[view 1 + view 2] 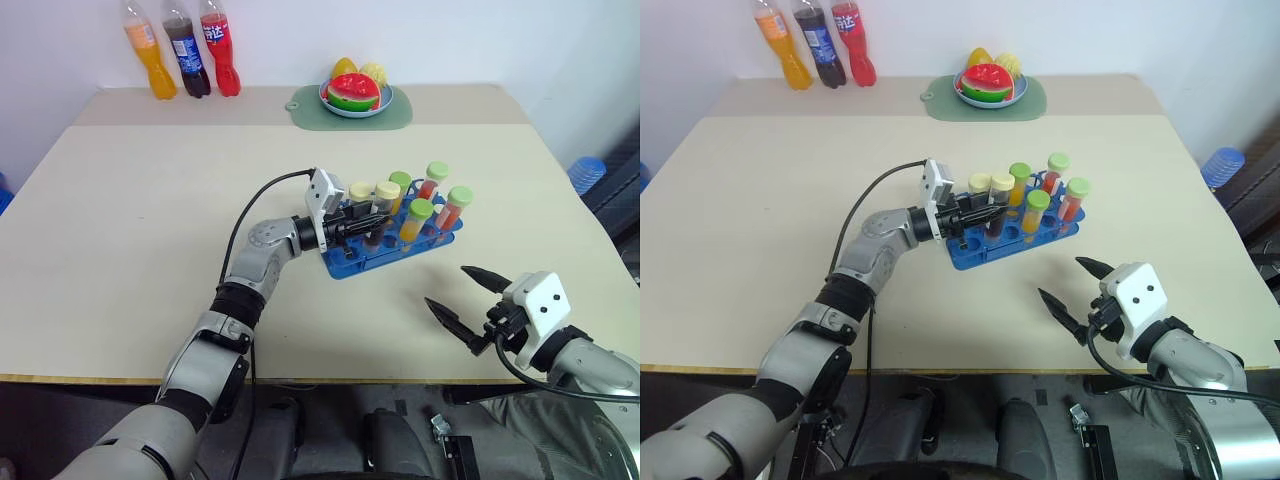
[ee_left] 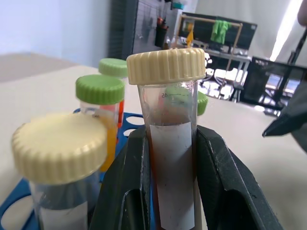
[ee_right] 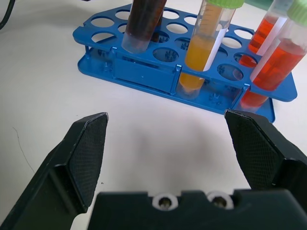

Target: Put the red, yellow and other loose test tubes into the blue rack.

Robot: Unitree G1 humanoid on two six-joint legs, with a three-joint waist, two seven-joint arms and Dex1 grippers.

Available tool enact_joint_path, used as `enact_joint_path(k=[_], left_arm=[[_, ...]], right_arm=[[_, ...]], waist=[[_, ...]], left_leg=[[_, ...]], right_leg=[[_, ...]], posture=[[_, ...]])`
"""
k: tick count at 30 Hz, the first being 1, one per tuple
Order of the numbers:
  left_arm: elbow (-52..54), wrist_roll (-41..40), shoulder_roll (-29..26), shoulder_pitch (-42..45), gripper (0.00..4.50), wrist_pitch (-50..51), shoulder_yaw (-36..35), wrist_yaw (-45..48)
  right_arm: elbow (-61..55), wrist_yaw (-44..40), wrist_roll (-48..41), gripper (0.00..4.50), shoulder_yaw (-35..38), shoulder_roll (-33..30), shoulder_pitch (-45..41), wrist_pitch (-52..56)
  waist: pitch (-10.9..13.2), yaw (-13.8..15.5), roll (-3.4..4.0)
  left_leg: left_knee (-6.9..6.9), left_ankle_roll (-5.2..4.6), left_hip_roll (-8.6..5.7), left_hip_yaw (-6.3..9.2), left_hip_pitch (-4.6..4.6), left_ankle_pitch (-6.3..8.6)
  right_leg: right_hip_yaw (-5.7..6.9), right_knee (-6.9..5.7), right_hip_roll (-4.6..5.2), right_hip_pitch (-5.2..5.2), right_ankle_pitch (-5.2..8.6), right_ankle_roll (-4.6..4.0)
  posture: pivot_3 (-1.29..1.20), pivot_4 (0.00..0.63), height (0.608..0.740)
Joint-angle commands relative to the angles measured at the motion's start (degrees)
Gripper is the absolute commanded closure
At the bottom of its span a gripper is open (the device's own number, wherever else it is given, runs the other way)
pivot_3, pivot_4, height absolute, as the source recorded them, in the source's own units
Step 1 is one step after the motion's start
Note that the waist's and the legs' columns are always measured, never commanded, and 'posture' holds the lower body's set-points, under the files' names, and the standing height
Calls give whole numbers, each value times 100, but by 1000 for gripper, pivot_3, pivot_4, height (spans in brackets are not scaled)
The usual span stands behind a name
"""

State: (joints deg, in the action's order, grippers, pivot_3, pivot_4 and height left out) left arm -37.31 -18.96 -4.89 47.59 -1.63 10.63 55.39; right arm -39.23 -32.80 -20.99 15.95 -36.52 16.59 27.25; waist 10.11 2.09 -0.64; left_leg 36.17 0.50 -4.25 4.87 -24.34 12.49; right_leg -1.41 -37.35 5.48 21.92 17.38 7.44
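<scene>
The blue rack [image 1: 345, 264] stands mid-table. My left gripper [image 1: 366, 224] is shut on a cream-capped test tube [image 2: 172, 143] of dark brown liquid. The tube leans slightly, with its bottom at a front-row hole of the rack [image 3: 144, 72]. Another cream-capped tube [image 1: 360, 190] stands beside it. Green-capped tubes stand in the rack: two with yellow-orange liquid [image 1: 412, 226] and others with red liquid [image 1: 450, 213]. My right gripper [image 1: 447, 286] hovers open and empty over the table, in front of the rack and to its right.
Three soda bottles [image 1: 182, 50] line the far left edge. A plate of fruit [image 1: 355, 95] sits on a green mat at the back. Bare tabletop surrounds the rack. The near table edge runs just below my right gripper.
</scene>
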Motion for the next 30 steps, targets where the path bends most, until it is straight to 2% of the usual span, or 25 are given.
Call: enact_joint_path(k=[1, 3, 4, 8, 10, 16, 22, 24, 30], left_arm=[[-239, 508, -107, -188, 3765, -407, 238, 280], [-270, 577, -119, -220, 3765, -527, 227, 377], [-270, 633, -137, -244, 2704, -644, 217, 378], [94, 600, -255, -495, 761, -854, -16, 306], [619, 276, -398, -673, 761, -427, -180, 474], [2377, -134, -1134, -1491, 761, 78, -813, 226], [3591, -121, -2182, -2935, 761, 415, -1467, -66], [4018, -410, -2547, -3520, 761, 696, -1769, 4], [5198, -853, -2939, -4836, 761, 1443, -2295, -336]], right_arm=[[-106, 32, 7, 209, 26, 70, 38, -99], [-112, 42, -1, 209, 35, 95, 75, -93], [-120, 46, -3, 209, 42, 107, 104, -92], [-140, 45, -22, 209, 89, 151, 217, -89], [-131, 38, -29, 209, 114, 168, 251, -91], [41, -15, -57, 209, 153, 215, 249, -181], [473, 18, -11, 209, 327, 395, 234, -508], [600, 27, 18, 209, 407, 437, 257, -646], [1029, -3, -89, 209, 552, 476, 45, -887]], waist=[[-1, -1, 2], [-1, -1, 2], [-1, -1, 2], [-2, -3, 4], [-2, -20, 4], [-3, -136, 6], [-10, -151, 17], [-11, -151, 20], [-12, -132, 22]], left_leg=[[0, 0, 0, 0, 1, 0], [-1, 0, 0, 0, 2, 0], [-1, 0, 0, 1, 2, 0], [-3, -1, 0, 2, -1, 0], [-3, -1, 0, 2, -1, 0], [-6, 0, 2, 3, -3, 0], [-15, 2, 4, 3, -2, -1], [-15, 2, 3, 1, -2, 0], [-8, 3, 5, 7, 0, 2]], right_leg=[[0, 0, 0, -1, 0, 0], [0, 0, -1, 0, 0, 0], [0, 0, -1, 0, 0, 0], [0, 0, 0, 4, 0, 0], [-1, -1, 0, 4, 0, 0], [-2, -8, 0, 12, 0, -1], [-6, -8, 2, 17, 1, -3], [-7, -8, 5, 17, 1, -3], [-9, 0, 19, 26, 1, -6]], posture=[[0, 150, 740], [0, 150, 740], [0, 150, 740], [0, 150, 740], [0, 150, 740], [0, 150, 740], [0, 150, 740], [0, 150, 740], [0, 150, 740]])
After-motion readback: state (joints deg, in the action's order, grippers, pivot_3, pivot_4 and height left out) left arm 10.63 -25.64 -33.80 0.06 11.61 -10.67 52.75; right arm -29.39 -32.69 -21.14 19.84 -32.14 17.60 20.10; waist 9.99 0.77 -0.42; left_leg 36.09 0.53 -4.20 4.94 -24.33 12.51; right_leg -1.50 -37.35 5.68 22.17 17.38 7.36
